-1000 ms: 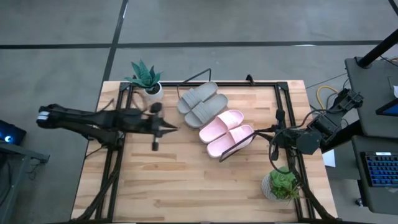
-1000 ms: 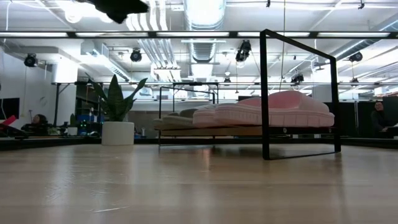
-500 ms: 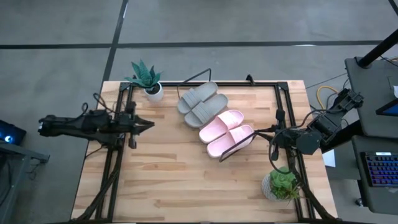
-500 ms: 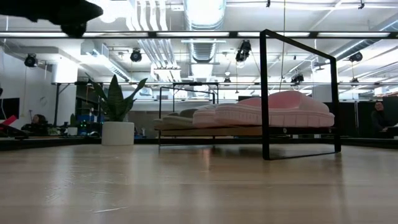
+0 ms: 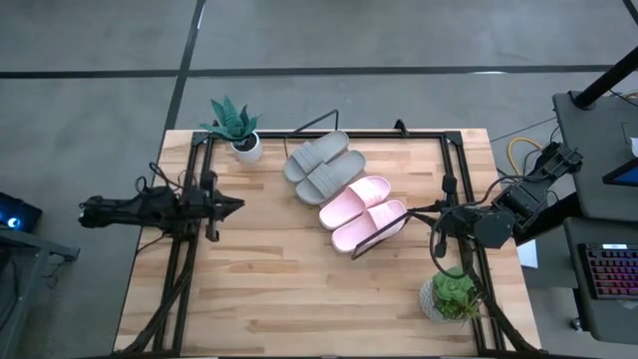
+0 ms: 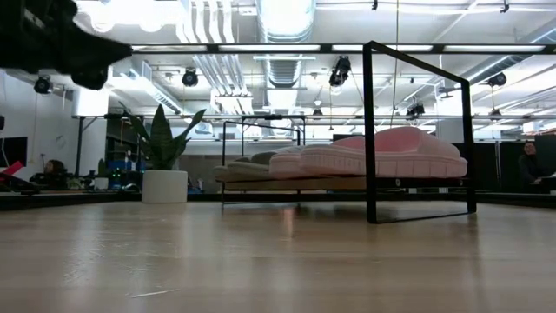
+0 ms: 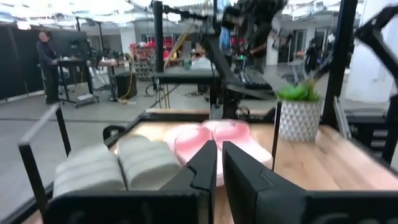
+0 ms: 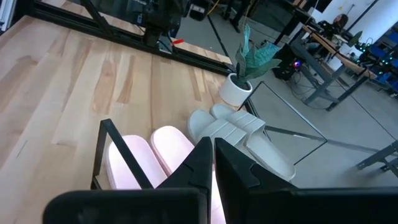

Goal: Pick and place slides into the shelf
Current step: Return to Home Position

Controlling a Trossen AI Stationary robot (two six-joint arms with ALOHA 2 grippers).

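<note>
All four slides (image 5: pixel 324 168) sit on the shelf (image 6: pixel 287 183) at frame centre, your left tool (image 5: pixel 231 204) and right tool (image 5: pixel 437 213) narrow and empty; soft, light foam, best pinched by the strap.

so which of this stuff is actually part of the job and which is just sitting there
Part of the job:
- two grey slides, on the shelf
- two pink slides, on the shelf next to them
- left gripper and right gripper, both holding nothing

Just lying about:
- potted plant by the grey slides
- potted plant beside the right arm
</note>
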